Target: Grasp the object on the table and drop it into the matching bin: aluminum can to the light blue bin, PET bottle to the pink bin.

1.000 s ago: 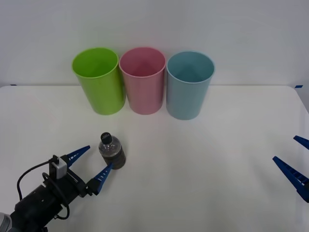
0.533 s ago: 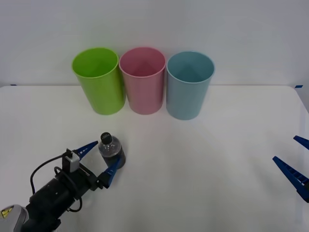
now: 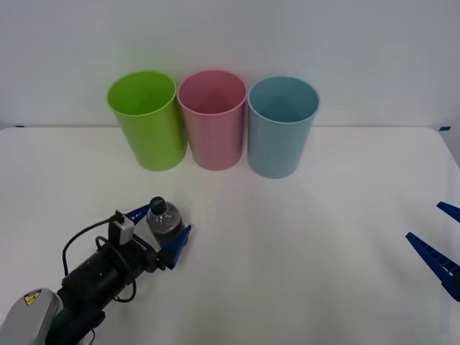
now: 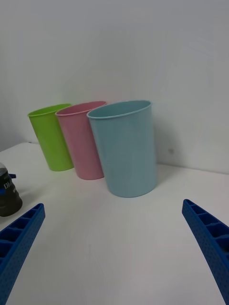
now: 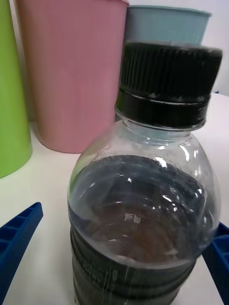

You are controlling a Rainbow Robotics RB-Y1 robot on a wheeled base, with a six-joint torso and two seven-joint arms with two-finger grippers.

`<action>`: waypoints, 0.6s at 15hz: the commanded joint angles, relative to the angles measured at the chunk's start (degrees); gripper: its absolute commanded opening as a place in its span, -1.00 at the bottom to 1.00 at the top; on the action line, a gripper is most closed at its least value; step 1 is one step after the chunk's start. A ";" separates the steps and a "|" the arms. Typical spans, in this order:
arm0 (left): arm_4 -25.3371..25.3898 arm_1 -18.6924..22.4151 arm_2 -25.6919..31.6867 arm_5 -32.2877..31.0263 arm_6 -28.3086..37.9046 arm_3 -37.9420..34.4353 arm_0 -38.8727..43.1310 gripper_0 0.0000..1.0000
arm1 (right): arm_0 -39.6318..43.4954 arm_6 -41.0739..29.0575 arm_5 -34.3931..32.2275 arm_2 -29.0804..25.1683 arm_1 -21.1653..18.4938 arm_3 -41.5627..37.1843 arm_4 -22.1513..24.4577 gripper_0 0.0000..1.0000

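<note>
The PET bottle [image 3: 164, 219], small and clear with a black cap and a dark label band, stands upright on the white table [image 3: 302, 237]. My left gripper [image 3: 159, 228] is open, one blue finger on each side of the bottle. In the left wrist view the bottle [image 5: 143, 190] sits very close between the fingers [image 5: 16, 238]. Behind it stand the pink bin [image 3: 213, 122] and the light blue bin [image 3: 282, 129]. My right gripper [image 3: 440, 248] hangs open at the table's right edge, far from the bottle.
A lime green cup [image 3: 147, 122] stands left of the pink bin, the three in a tight row at the back. The right wrist view shows the light blue bin [image 4: 126, 147] nearest, then the pink bin [image 4: 81, 140], the green cup [image 4: 50, 138], and the bottle [image 4: 7, 193].
My left gripper has slid forward until its open fingers flank the bottle. The bottle has stayed in place and upright. The right arm has not moved.
</note>
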 commanded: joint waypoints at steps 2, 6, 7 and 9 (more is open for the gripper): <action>-0.06 0.00 -0.01 0.00 -0.10 0.63 -0.65 1.00 | 0.00 0.00 0.00 0.00 0.00 0.00 0.00 1.00; -0.15 0.00 -0.01 0.00 -0.89 0.63 -0.73 -1.00 | 0.00 0.00 0.00 0.00 0.00 0.00 0.00 1.00; -0.15 0.09 0.08 0.00 -1.06 0.63 -0.73 -1.00 | 0.00 0.00 0.00 0.00 0.00 0.00 0.00 1.00; -0.23 0.09 0.25 0.00 -1.06 0.63 -0.73 -1.00 | 0.00 0.00 0.00 0.00 0.00 0.00 0.00 1.00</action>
